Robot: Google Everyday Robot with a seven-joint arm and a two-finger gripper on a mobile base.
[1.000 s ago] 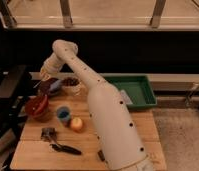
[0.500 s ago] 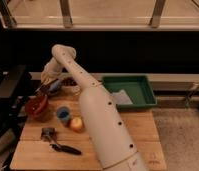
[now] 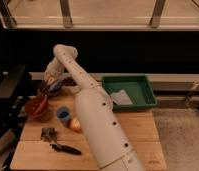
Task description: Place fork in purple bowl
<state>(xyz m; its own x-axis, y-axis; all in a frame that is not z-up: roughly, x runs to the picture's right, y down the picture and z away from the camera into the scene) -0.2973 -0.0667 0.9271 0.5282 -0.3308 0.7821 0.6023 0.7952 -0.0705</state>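
Far left of the wooden table [image 3: 138, 135]: red-orange bowl [image 3: 37, 107] with something dark leaning inside it, not clear what. Below it a small dark object [image 3: 47, 132] and a black-handled tool [image 3: 65, 148] lie flat near the front edge.

Up and right of the red bowl, at the back-left corner: the purple bowl [image 3: 52, 88], only partly visible. The gripper [image 3: 51, 80] sits right over it, at the end of the white arm [image 3: 93, 120] that bends down from its elbow. Cannot tell how the gripper is set or whether it has anything in it. The fork cannot be picked out for sure; it may be at the gripper or already in the purple bowl, too hidden to say.

Moving right: blue cup [image 3: 63, 115], then an orange-yellow round fruit [image 3: 75, 124] just beside it, both close against the arm's body. Far right: green tray [image 3: 138, 87] with 1 pale sheet [image 3: 122, 97] in it.

Step in hand, judged: the placing stage, with the gripper positioned at the target bowl. Next move likely calls for a straight lift out without catching the bowl or nudging the red bowl nearby.
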